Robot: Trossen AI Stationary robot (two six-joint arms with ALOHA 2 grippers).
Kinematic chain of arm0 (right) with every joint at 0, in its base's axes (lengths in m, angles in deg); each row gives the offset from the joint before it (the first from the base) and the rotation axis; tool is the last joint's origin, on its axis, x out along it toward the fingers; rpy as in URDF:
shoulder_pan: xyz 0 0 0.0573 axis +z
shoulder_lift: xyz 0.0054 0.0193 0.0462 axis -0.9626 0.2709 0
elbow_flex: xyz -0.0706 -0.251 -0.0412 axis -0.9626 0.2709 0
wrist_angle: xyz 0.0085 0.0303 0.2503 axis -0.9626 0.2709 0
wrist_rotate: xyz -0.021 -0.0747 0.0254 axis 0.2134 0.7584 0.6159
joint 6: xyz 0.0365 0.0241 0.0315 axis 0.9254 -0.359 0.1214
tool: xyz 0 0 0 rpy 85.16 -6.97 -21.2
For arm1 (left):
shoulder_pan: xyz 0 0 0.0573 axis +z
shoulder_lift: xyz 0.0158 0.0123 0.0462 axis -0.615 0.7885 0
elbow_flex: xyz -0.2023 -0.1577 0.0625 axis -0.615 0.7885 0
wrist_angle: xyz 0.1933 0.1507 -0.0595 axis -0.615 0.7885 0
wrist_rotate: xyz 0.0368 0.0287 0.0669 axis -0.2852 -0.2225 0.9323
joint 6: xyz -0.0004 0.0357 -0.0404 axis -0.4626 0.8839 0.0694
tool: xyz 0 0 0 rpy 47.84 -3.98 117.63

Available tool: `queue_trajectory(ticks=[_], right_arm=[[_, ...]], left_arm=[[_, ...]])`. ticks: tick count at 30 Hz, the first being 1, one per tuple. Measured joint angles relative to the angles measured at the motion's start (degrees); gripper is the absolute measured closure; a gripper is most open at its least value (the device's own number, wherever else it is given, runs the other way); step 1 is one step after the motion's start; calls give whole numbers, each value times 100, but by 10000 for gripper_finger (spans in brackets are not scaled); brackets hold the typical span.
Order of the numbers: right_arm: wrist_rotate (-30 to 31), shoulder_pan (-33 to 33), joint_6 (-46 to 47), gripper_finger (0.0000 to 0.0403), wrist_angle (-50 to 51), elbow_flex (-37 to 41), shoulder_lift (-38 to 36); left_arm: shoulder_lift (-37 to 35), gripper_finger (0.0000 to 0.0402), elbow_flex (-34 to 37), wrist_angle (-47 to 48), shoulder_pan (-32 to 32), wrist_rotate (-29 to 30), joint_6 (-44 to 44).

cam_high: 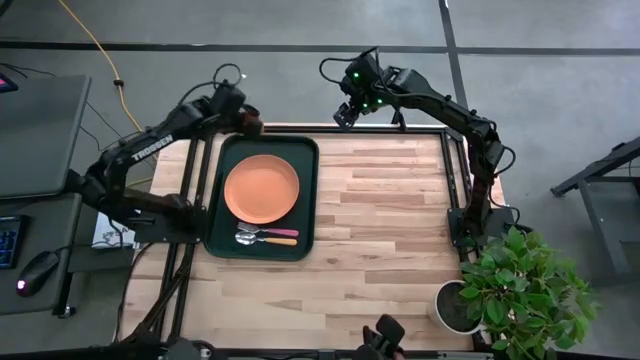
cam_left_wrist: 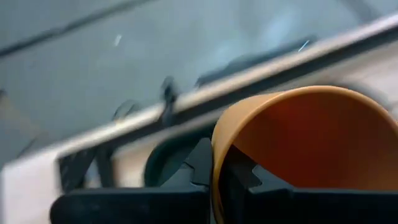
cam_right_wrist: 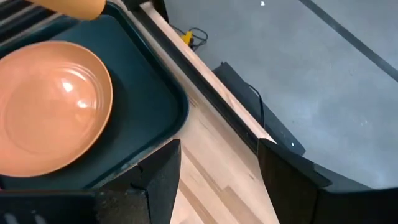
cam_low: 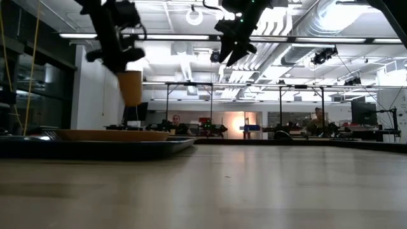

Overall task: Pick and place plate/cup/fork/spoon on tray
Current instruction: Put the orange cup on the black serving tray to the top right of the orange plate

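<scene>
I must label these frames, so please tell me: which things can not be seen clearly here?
- The cup: high view, the left end effector covers it; right wrist view, cut by the edge.
- The fork and the spoon: low view, hidden behind the tray rim.
- The plate: right wrist view, partly cut off.
- The right end effector: high view, fingers too small.

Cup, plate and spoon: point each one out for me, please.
cup point(cam_low: 130, 87): low view, on its side wall, below the left hand.
plate point(cam_high: 262, 188): high view, centre of its shallow well.
spoon point(cam_high: 245, 239): high view, on its shiny metal bowl.
</scene>
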Motion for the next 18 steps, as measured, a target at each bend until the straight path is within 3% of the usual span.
queue_trajectory(ticks=[5, 18], right_arm=[[0, 0, -1, 199, -52, 0, 2], [-58, 0, -149, 199, -233, 0, 2]], left_arm=[[237, 401, 306, 398, 422, -40, -156], [1299, 402, 360, 336, 437, 207, -1911]])
